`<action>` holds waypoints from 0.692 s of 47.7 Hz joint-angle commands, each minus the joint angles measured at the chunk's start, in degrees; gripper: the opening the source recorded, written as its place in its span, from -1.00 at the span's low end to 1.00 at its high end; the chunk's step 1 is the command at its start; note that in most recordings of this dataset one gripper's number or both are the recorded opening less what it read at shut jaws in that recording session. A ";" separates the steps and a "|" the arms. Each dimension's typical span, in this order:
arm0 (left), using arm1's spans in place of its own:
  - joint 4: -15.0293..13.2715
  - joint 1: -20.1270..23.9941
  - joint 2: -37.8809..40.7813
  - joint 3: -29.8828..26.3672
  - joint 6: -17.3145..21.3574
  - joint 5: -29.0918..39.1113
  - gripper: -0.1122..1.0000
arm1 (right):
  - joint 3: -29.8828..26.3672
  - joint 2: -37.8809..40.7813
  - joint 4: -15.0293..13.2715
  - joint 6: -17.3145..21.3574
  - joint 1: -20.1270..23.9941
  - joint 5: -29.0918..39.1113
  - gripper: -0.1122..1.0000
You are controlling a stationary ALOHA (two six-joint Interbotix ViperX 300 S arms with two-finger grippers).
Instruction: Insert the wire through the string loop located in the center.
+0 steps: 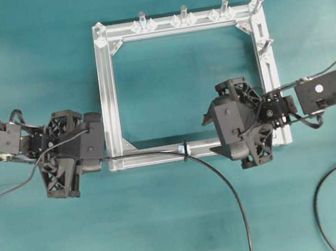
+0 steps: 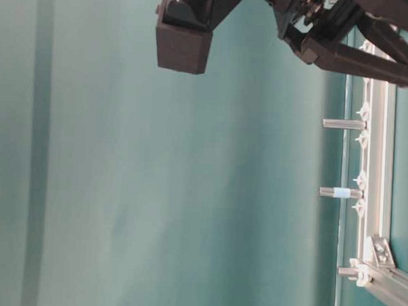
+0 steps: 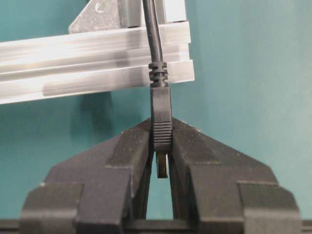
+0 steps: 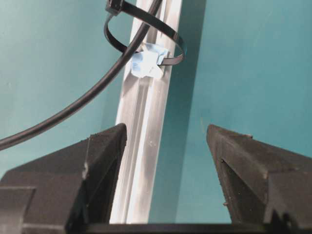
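- The long thin black wire (image 1: pixel 225 186) is already seen threaded through the tiny black string loop (image 4: pixel 146 36) on the aluminium frame rail (image 1: pixel 154 158).
- Its plug is clamped in the left gripper (image 3: pixel 161 161); the right gripper (image 4: pixel 165 141) is held wide open, empty.
- Further pull-through is likely called for.

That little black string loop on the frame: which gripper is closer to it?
Right. The right gripper hangs open just beside the string loop; the left gripper, clamping the wire by its plug, sits at the frame's far corner.
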 commanded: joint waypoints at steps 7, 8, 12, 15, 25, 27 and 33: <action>-0.18 -0.26 -0.44 -1.23 -0.44 -0.53 -0.60 | -0.35 -1.32 -0.09 0.00 0.09 -0.26 0.44; -0.18 -0.26 -0.53 -1.23 -0.44 -0.53 -0.60 | -0.44 -1.32 -0.09 0.00 0.09 -0.18 0.44; -0.18 -0.26 -0.53 -1.49 -0.53 -0.44 -0.60 | -0.44 -1.23 -0.09 0.00 0.09 -0.18 0.44; -0.18 -0.26 -0.53 -1.58 -0.53 -0.44 -0.60 | -0.44 -1.32 -0.09 0.00 0.09 -0.26 0.44; -0.18 -0.26 -0.44 -1.93 -0.35 -0.18 -0.12 | -0.44 -1.23 -0.09 0.00 0.09 -0.26 0.44; -0.18 -0.26 -0.53 -2.02 -0.26 -0.09 0.11 | -0.44 -1.32 -0.09 0.00 0.09 -0.26 0.44; -0.18 -0.26 -0.70 -2.02 -0.26 -0.09 0.40 | -0.44 -1.32 -0.09 0.00 0.09 -0.26 0.44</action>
